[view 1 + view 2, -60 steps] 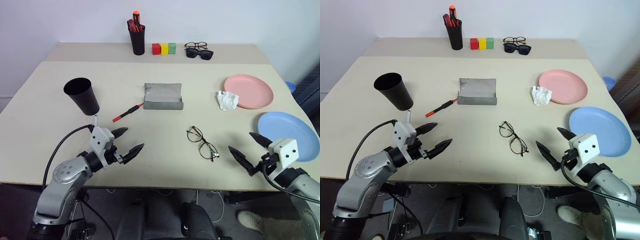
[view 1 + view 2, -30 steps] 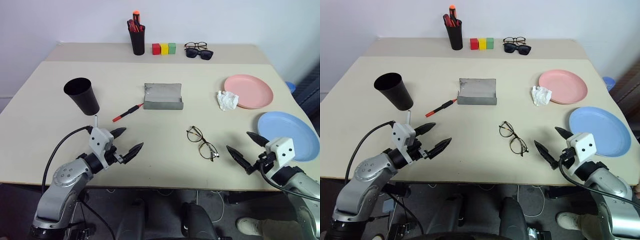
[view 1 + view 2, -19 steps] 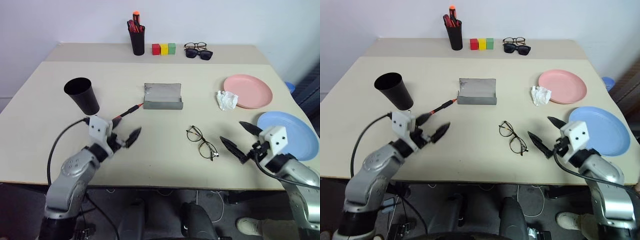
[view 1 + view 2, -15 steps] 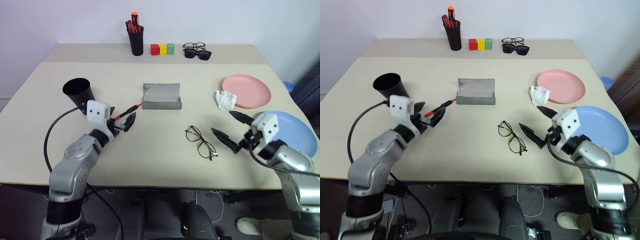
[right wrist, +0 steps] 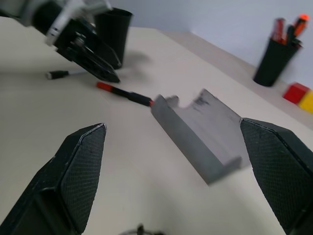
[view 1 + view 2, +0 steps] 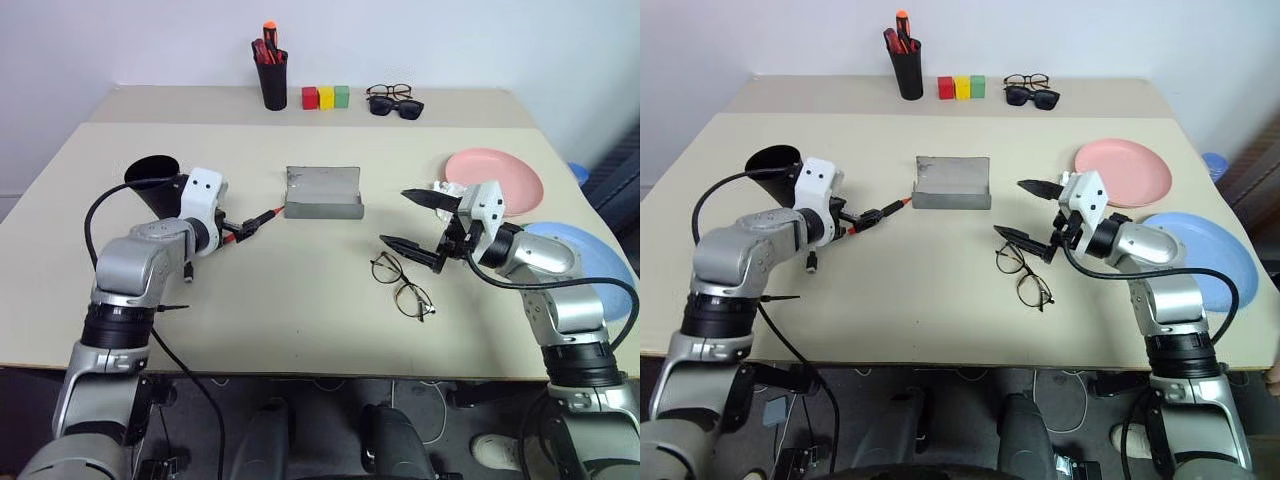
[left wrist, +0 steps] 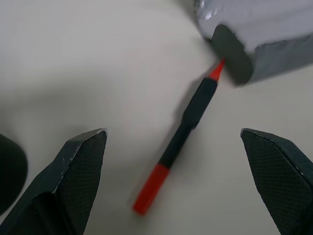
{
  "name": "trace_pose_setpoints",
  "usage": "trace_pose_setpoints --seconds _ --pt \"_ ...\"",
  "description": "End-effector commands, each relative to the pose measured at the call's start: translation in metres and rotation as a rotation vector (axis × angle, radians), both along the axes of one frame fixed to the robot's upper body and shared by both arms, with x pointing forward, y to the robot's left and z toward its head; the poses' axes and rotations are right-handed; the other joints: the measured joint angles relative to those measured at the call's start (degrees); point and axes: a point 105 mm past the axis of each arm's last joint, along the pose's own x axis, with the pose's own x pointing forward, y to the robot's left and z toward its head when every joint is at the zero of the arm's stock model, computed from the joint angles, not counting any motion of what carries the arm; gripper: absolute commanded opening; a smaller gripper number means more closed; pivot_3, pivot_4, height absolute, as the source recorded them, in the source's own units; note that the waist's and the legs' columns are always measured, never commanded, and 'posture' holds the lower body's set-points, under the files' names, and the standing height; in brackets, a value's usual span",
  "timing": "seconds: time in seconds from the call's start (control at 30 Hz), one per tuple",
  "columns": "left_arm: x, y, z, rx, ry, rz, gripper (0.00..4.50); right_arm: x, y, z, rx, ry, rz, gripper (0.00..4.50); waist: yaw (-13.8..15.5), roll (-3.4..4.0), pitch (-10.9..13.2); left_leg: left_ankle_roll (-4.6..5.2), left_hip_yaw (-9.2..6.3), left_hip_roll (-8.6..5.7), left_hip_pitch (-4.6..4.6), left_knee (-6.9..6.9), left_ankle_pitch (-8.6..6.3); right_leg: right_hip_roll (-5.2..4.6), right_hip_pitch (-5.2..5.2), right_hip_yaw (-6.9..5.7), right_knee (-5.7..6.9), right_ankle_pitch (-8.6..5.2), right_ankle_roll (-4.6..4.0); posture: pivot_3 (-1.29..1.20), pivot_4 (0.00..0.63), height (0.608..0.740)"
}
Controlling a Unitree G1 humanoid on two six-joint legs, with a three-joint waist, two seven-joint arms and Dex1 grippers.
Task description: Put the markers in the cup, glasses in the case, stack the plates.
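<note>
Ideally, the left tool (image 7: 171, 161), jaws apart and straddling the marker (image 7: 182, 147), needed lowering and closing mid-barrel; the cup (image 6: 155, 178) stood at its 9 o'clock. The right tool (image 6: 418, 222) was likewise apart.

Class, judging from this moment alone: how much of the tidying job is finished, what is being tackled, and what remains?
Nothing is finished. The marker lies on the table beside the open case, outside the cup. The open left gripper is at the marker; the open right gripper hovers above the glasses. Neither holds anything. The pink plate and blue plate sit apart, unstacked.
</note>
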Motion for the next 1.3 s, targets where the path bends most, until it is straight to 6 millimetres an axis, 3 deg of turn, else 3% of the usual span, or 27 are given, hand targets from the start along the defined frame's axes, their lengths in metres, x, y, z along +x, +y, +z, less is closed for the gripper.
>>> trace_pose_setpoints --seconds 0.03,0.23,0.4,0.6,0.7,0.93,1.07,1.2,1.3 --pt "0.009 0.001 0.01 0.064 0.011 -0.066 4.5 -0.002 0.004 0.011 -0.004 -0.034 0.035 4.44 0.0 -0.01 0.0 -0.01 0.0 0.0 0.0 -0.01 0.0 0.0 0.0 0.0 -0.01 0.0 0.0 0.0 0.15 0.74" --pt "0.027 -0.008 0.019 0.143 0.057 -0.201 4.5 -0.008 0.006 0.014 -0.028 -0.033 0.054 4.44 0.0 -0.06 0.0 -0.02 0.01 0.0 -0.03 -0.01 0.01 0.0 -0.02 0.0 -0.02 0.01 0.0 0.0 0.15 0.74" --pt "0.041 -0.03 0.022 0.195 0.08 -0.312 4.5 -0.014 0.007 0.014 -0.028 -0.036 0.047 4.44 0.0 -0.08 0.1 -0.02 0.02 0.0 -0.04 -0.02 0.01 0.0 -0.04 0.0 -0.02 0.01 0.03 0.0 0.15 0.74" --pt "0.048 -0.042 0.01 0.273 0.197 -0.333 4.5 -0.017 0.002 0.013 -0.027 -0.036 0.016 4.44 -0.1 -0.29 0.2 -0.02 0.02 0.0 -0.16 0.03 0.01 -0.01 -0.11 0.0 -0.01 -0.01 0.09 0.0 0.15 0.74" --pt "0.05 -0.043 0.0 0.327 0.238 -0.327 3.67 -0.017 0.0 0.013 -0.024 -0.034 -0.002 4.5 -0.1 -0.31 0.2 -0.01 0.03 0.0 -0.21 0.03 0.01 -0.01 -0.16 0.0 -0.01 -0.01 0.12 0.0 0.15 0.74" --pt "0.05 -0.048 -0.001 0.329 0.238 -0.369 0.16 -0.019 -0.001 0.01 -0.023 -0.027 -0.026 4.5 -0.2 -0.31 0.2 -0.01 0.01 0.0 -0.19 0.07 0.01 -0.01 -0.18 0.0 0.08 0.0 0.13 0.0 0.15 0.74" --pt "0.032 -0.053 0.01 0.199 0.26 -0.471 0.03 -0.018 -0.001 0.009 -0.014 -0.021 -0.027 4.5 -0.5 -0.3 0.2 -0.01 0.02 0.01 -0.2 0.04 0.01 -0.01 -0.2 0.01 0.07 0.01 0.11 0.0 0.15 0.74" --pt "0.006 -0.053 0.024 0.197 0.156 -0.584 0.03 -0.016 0.002 0.01 0.01 -0.014 -0.015 4.5 -1.5 -0.26 0.2 -0.02 0.01 0.02 -0.26 -0.11 0.01 -0.02 -0.32 0.05 0.11 0.04 0.05 0.0 0.15 0.74" --pt "-0.012 -0.041 0.054 0.248 -0.141 -0.508 0.03 -0.017 0.013 0.013 0.051 -0.008 0.052 4.5 -1.6 -0.24 0.3 -0.02 0.0 0.02 -0.35 -0.11 0.02 -0.01 -0.47 0.08 0.23 0.04 0.06 0.0 0.15 0.74"
